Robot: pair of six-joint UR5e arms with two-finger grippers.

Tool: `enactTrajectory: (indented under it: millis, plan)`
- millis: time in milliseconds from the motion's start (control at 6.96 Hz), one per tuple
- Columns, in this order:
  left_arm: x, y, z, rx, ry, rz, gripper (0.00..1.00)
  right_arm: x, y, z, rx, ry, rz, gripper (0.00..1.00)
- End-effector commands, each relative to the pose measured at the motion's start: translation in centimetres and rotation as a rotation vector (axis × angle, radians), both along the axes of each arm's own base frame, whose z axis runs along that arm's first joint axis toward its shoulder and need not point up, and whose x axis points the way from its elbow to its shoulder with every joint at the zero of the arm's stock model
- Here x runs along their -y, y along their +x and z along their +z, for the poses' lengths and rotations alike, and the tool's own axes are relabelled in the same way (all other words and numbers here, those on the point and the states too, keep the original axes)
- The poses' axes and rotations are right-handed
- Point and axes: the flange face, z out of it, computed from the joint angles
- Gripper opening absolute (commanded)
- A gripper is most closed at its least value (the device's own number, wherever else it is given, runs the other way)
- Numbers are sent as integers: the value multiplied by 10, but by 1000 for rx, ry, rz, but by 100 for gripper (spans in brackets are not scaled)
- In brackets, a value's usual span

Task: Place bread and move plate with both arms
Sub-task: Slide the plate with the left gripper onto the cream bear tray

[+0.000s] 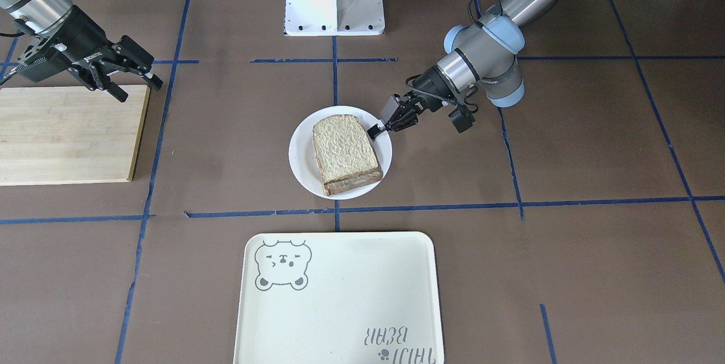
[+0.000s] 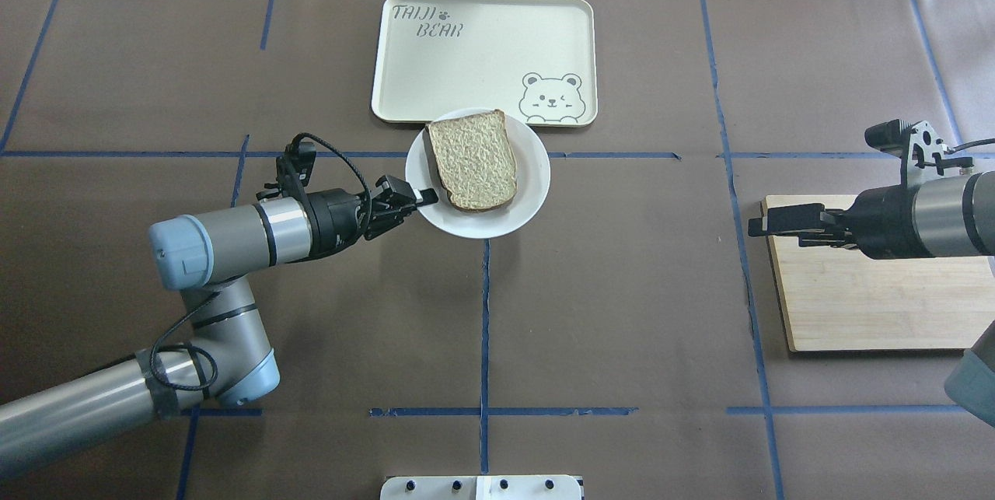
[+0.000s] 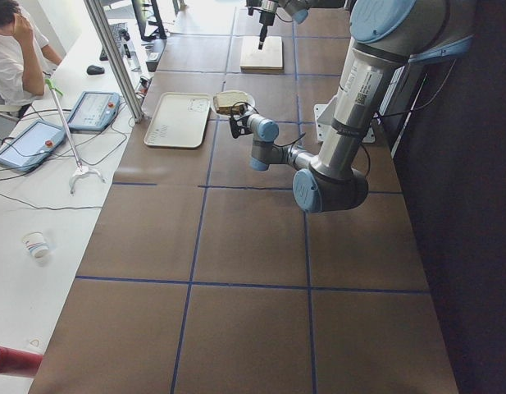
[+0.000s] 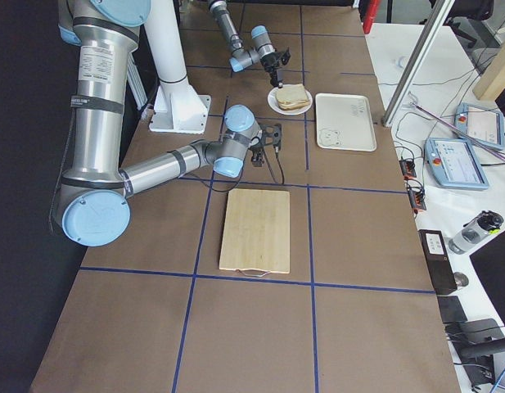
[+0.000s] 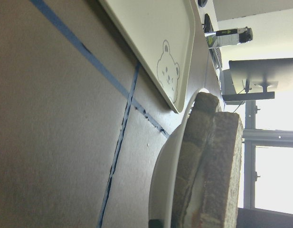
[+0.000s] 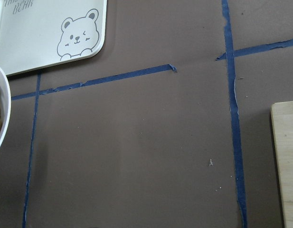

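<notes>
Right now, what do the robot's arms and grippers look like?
The left arm and right arm are silver-grey tubes with light blue joint caps. The left gripper and right gripper are black, two-fingered. A black cable loops round the left wrist; the right gripper bears small white lettering.

Left tool (image 2: 424,194) low, jaws nearly together; right tool (image 2: 766,225) pointing steeply down, jaws apart.

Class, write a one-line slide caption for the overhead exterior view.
Left gripper pinches the white plate carrying bread, beside the bear tray; right gripper hovers near the wooden board.
</notes>
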Motion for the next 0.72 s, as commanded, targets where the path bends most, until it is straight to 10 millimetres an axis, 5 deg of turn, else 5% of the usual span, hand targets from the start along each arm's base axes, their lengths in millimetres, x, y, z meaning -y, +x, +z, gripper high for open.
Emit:
enactTrajectory:
  millis: [0, 287, 574]
  plan:
    - [91, 9, -5, 26, -106, -86, 4, 0, 0, 0, -1, 0, 0, 100]
    - [146, 22, -12, 63, -165, -128, 4, -1, 0, 1, -2, -2, -1, 100]
    - [163, 37, -11, 72, -230, -128, 4, -1, 0, 2, -3, -5, -1, 100]
